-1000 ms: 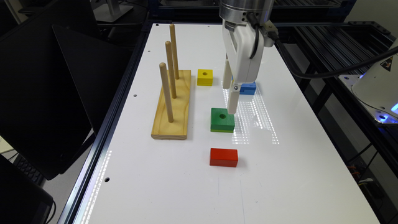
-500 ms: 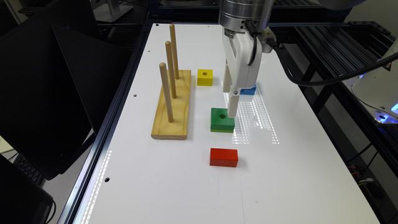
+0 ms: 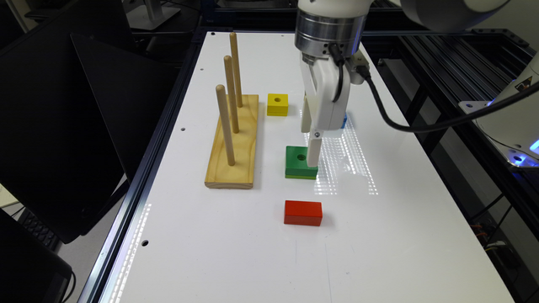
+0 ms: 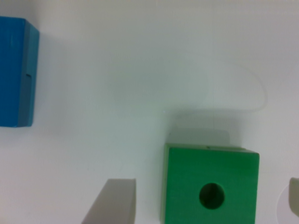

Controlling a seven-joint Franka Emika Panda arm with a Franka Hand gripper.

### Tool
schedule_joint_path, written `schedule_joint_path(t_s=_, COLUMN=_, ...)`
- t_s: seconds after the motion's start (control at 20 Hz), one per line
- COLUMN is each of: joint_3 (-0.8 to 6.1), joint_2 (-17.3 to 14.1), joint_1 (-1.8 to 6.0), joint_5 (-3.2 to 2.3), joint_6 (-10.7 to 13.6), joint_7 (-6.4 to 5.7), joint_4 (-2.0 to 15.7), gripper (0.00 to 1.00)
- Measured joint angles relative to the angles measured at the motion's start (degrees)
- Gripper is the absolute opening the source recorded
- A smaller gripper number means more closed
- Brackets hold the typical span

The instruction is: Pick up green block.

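Note:
The green block (image 3: pixel 296 163) lies flat on the white table (image 3: pixel 252 235), near its middle, with its round centre hole facing up. My gripper (image 3: pixel 313 159) hangs straight down over the side of the block toward the exterior view's right, its tip level with the block's top. In the wrist view the gripper (image 4: pixel 204 201) is open. One finger (image 4: pixel 114 201) stands a little clear of one side of the green block (image 4: pixel 187 179). The other finger (image 4: pixel 294 196) shows past the opposite side. Nothing is held.
A wooden base with three upright pegs (image 3: pixel 233 141) stands at the exterior view's left of the block. A yellow block (image 3: pixel 277 104) lies behind it, and a red block (image 3: pixel 303 213) in front. A blue block (image 4: pixel 16 72) sits behind the gripper.
The gripper has come down a little toward the green block. The blocks have not moved.

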State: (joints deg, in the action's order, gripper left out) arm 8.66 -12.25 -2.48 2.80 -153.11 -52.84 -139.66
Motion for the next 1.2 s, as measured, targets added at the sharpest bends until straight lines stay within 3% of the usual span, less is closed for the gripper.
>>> schedule_joint_path(t_s=0.45, joint_3=0.0, joint_2=-1.1, joint_1=-0.01, joint_5=0.0, joint_6=0.0, joint_7=0.0, joint_4=1.95, gripper=1.0)
schedule_joint_path(t_s=0.95, joint_3=0.0, joint_2=-1.4, joint_1=-0.01, joint_5=0.0, joint_6=0.0, joint_7=0.0, joint_4=2.07, gripper=1.0)
schedule_joint_path(t_s=1.2, joint_3=0.0, joint_2=-4.2, joint_1=-0.01, joint_5=-0.08, joint_6=-2.2, joint_7=0.0, joint_4=2.22, gripper=1.0)
